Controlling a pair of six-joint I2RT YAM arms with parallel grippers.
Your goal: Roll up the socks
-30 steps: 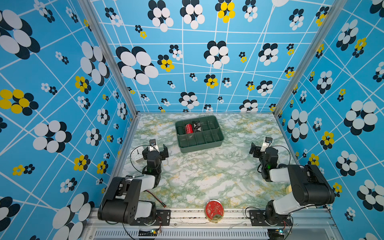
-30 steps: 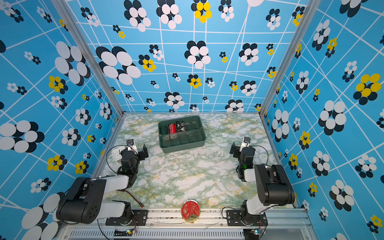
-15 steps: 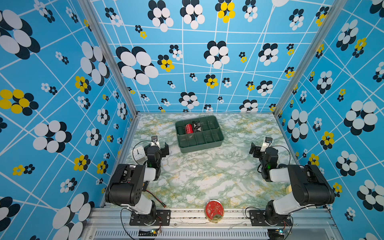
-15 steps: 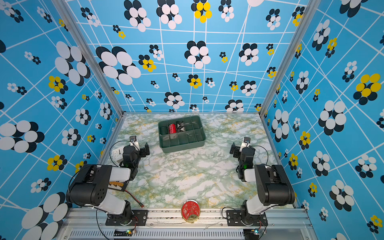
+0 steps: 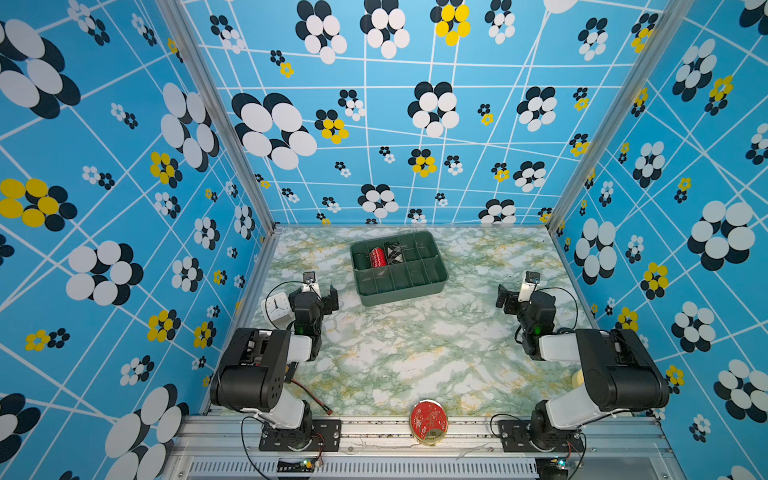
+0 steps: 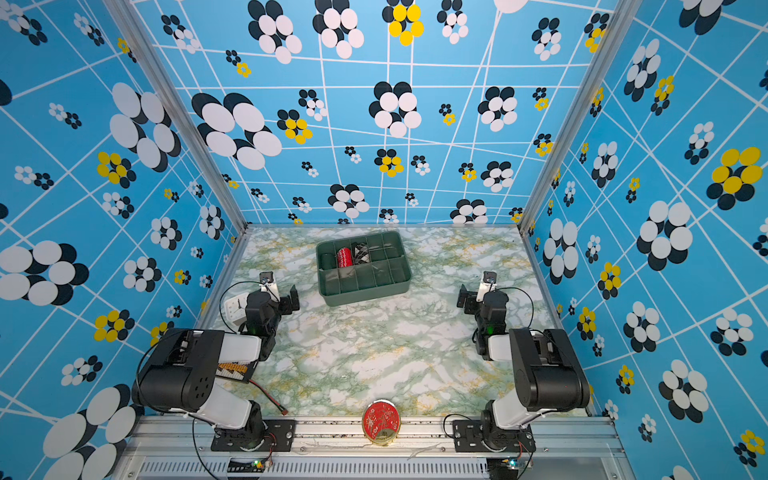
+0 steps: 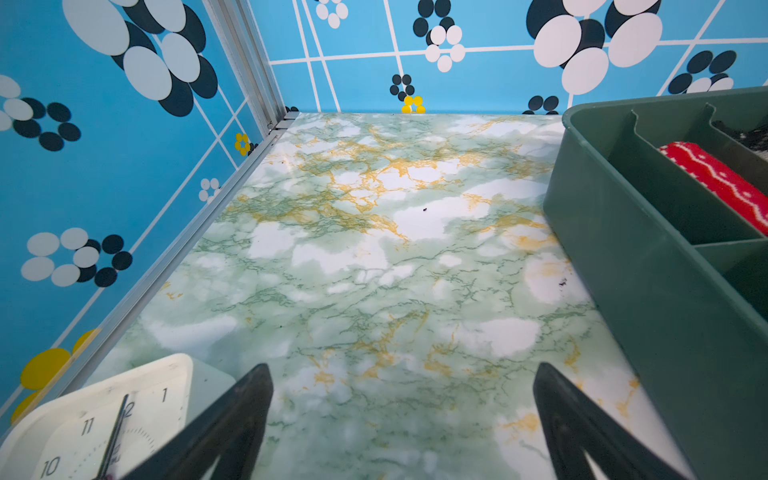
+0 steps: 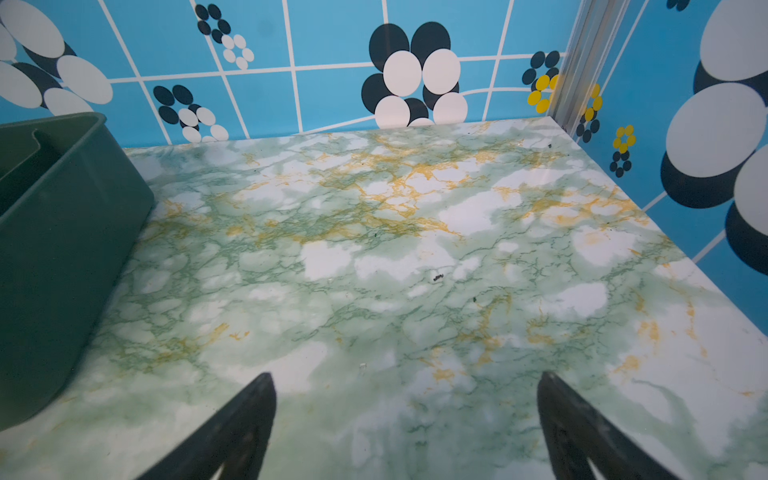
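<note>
- Left tool (image 5: 326,296) sat low over the desk (image 5: 415,353) in both top views, its black jaws spread apart and holding nothing. The right tool (image 5: 505,297) was spread just as wide and was just as empty.
- In both top views the desk was glossy, marbled in green, white and yellow. The socks (image 5: 394,253) lay as a tight black roll with grey-white argyle diamonds in a rear compartment of the dark green plastic tray (image 5: 399,291), well apart from both tools.
- A knitted red roll (image 5: 377,257) with white zigzags lay in the slot beside the socks, and a plain dark green roll (image 5: 360,259) in the one after that.
- A rounded white square clock (image 5: 276,308) stood just beside the left arm. A round red tin (image 5: 429,420) rested at the front edge.
- In the left wrist view the left tool (image 7: 399,424) showed two tapering black fingers (image 7: 245,419) set far apart over bare marbling. The clock (image 7: 83,428), the tray's smooth wall (image 7: 665,291), the red roll (image 7: 719,178) and a dark sliver of the socks (image 7: 748,133) flanked them.
- In the right wrist view the right tool (image 8: 405,424) was equally wide above the bare desk (image 8: 415,257). One rounded corner of the tray (image 8: 62,249) was off to the side.
</note>
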